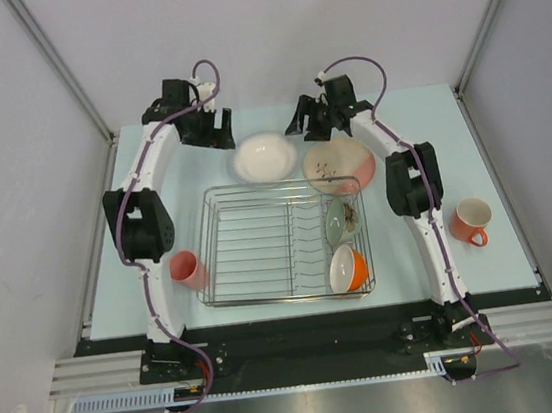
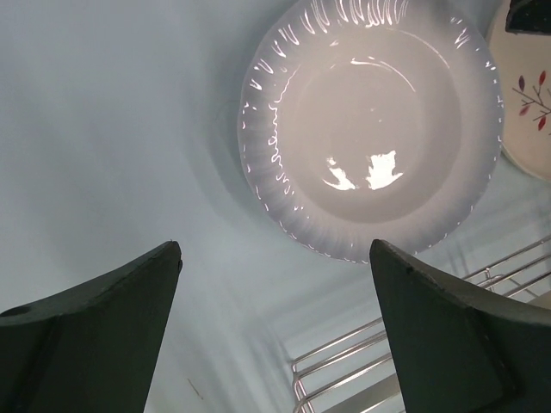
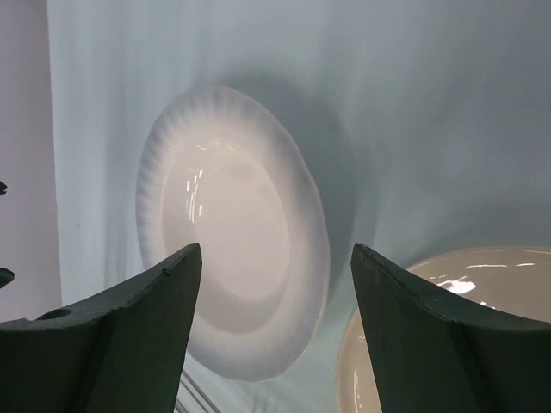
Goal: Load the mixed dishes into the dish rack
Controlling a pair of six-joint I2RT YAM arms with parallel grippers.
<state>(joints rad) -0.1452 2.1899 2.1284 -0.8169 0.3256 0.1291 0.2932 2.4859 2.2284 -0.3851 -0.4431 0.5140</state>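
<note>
L tool point(image 1: 208, 132) & R tool point(image 1: 318, 121) open by the far plates; nothing gripped.
Top: rack point(image 1: 250, 240) centre, green bowl point(image 1: 341, 221) & orange bowl point(image 1: 347, 268) propped in its right side; white plate point(image 1: 265, 157) flat just beyond, tools either side, prob. for a rim pinch. L wrist: fingers point(image 2: 95, 327) wide, empty, plate ahead. R wrist: same, wide, empty.

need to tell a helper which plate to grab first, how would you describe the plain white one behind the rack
Find the dish rack in the middle of the table; two plates sit at its far edge. Take the white plate nearer the left gripper. Unlike the patterned plate beside it, it is plain white with a fluted rim and no red sprigs.
</note>
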